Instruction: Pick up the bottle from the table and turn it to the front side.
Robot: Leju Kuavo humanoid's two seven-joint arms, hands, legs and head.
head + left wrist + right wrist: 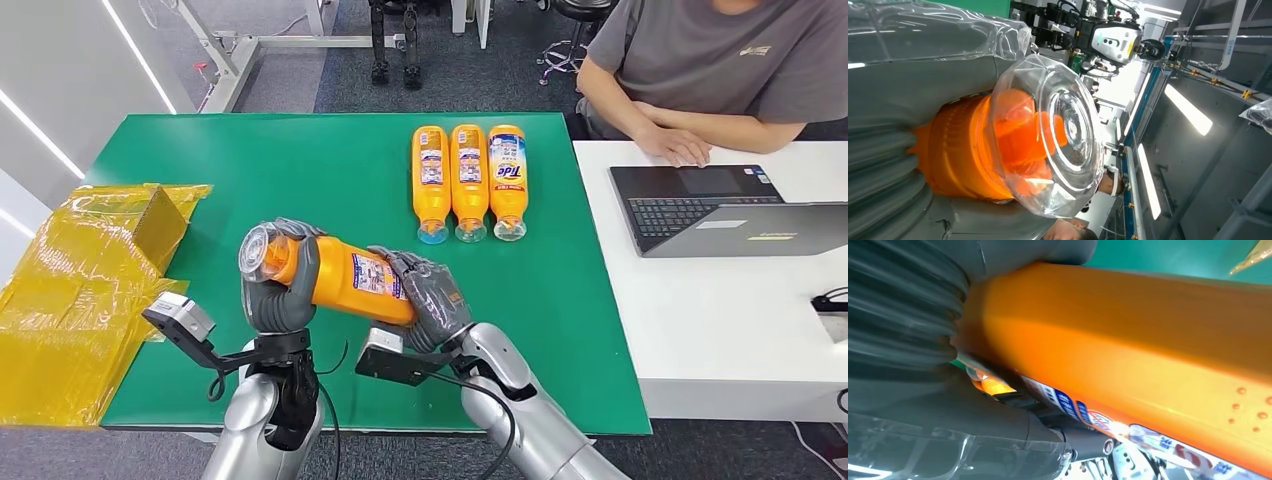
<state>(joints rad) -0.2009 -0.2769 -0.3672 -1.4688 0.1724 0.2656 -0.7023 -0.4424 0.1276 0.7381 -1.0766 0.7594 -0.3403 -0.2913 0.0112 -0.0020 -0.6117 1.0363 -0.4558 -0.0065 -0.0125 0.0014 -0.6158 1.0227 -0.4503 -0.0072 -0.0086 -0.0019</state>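
Presently, the left hand (pixel 278 292) grips the neck end of the orange bottle (pixel 345 277), its fingers wrapped round just behind the clear cap (pixel 256 251). The right hand (pixel 432 297) is open round the base end of the same bottle, fingers curled over the top of the body. The bottle is held lying on its side, raised off the green table (pixel 300 170), cap toward the robot's left and base toward its right, with a small printed label facing up.

In the left wrist view the clear cap (pixel 1058 135) sits close to the lens over the orange neck, with the grey thumb (pixel 908 85) pressed against it. In the right wrist view the orange body (pixel 1128 340) runs across the frame with a label edge showing beneath.

Further back on the table three more bottles (pixel 468 182) lie side by side, touching, caps toward the robot. A cardboard box covered in yellow tape (pixel 85 290) lies at the table's left edge. A person (pixel 710 70) sits at the adjoining white table (pixel 720 320) before an open laptop (pixel 720 210).
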